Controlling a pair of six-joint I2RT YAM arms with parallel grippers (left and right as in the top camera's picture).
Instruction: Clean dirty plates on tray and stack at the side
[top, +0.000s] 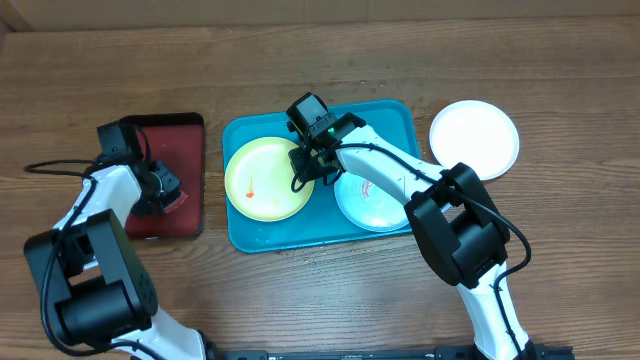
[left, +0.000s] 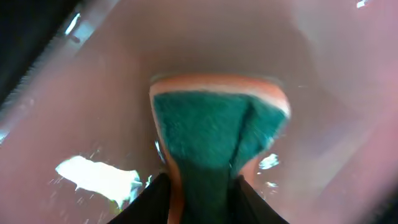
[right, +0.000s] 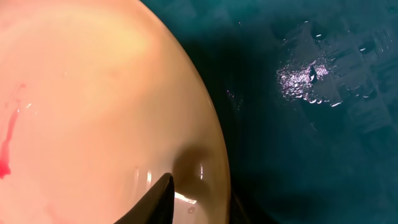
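Note:
The yellow-green plate lies on the left of the teal tray and has a small red smear. My right gripper is at its right rim, one finger on the plate and one outside it, part open around the rim. The right wrist view shows the plate, a red smear at its left, and the wet tray floor. The pale blue plate lies on the tray's right, partly under my right arm. The white plate lies on the table to the right of the tray. My left gripper is shut on a green and orange sponge.
A dark red black-rimmed tray lies left of the teal tray; my left gripper holds the sponge down on its wet floor. The wooden table runs all around. Cables trail from my left arm at the left edge.

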